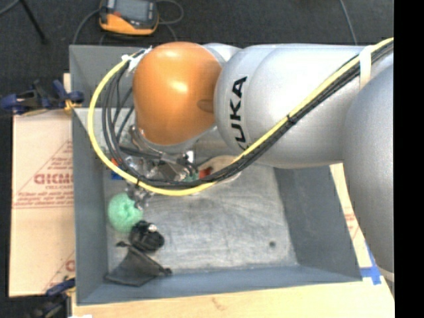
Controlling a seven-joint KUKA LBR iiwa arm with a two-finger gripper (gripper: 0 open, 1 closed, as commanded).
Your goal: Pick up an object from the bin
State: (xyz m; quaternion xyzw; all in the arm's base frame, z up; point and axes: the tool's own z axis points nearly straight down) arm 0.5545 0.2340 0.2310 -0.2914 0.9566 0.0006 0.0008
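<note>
Grey bin [232, 211], lower left: my gripper [137, 192] hangs by a green ball [122, 212], likely soft and light; I'd grip its middle. Whether my jaws are released or clenched I cannot tell.

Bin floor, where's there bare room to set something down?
Bare from the centre to the right wall, between the arm above and the near wall below. Crowded at the near left corner: a green ball, a black round piece and a dark flat scrap; the gripper is by the ball.
</note>
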